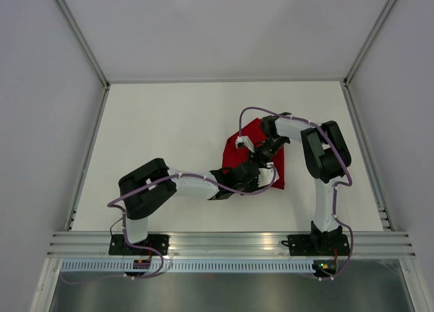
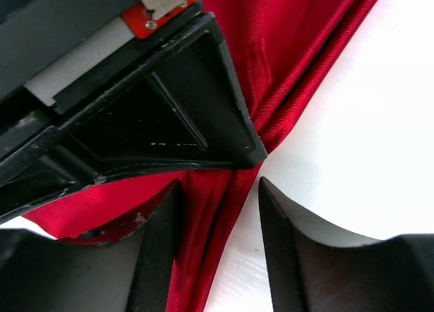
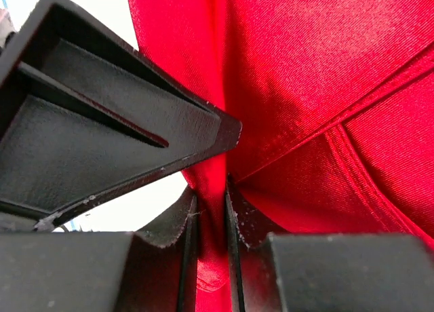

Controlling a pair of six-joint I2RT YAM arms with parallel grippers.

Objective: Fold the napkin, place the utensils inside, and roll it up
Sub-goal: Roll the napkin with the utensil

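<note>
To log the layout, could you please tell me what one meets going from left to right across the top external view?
left arm's black elbow block → napkin → right arm's black elbow block

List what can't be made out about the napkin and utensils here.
Utensils: seen in no view; possibly under cloth or arms, cannot tell.
Napkin fold shape: top view, both arms cover its middle; wrist views crop it.
Left claw and right claw: in the top view, too small and overlapping to read.
</note>
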